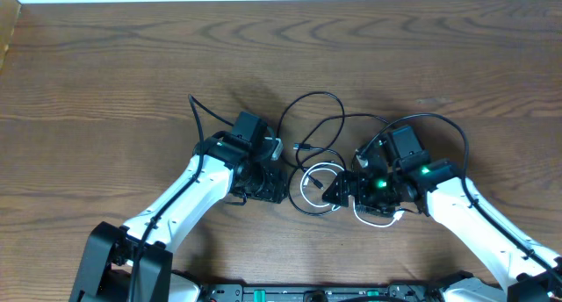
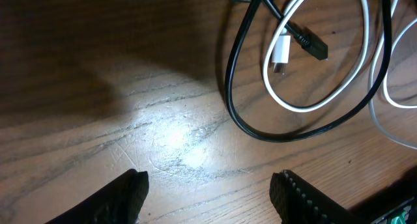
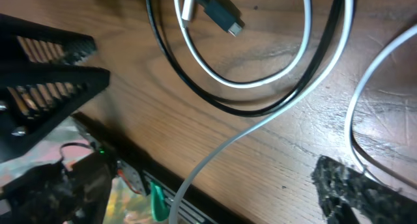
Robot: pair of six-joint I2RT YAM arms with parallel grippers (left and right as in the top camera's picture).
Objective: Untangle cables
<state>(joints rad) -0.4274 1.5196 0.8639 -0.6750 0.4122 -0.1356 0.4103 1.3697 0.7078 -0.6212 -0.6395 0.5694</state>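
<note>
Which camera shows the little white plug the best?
The left wrist view: the white plug lies whole and close up, beside a black plug. The right wrist view cuts the plug at the top edge. Overhead, the white cable is a small loop and the plug is tiny.

Overhead looks straight down on the brown wooden tabletop (image 1: 105,65). Both wrist views sit close above it, sharing the looped white cable (image 2: 313,107).
</note>
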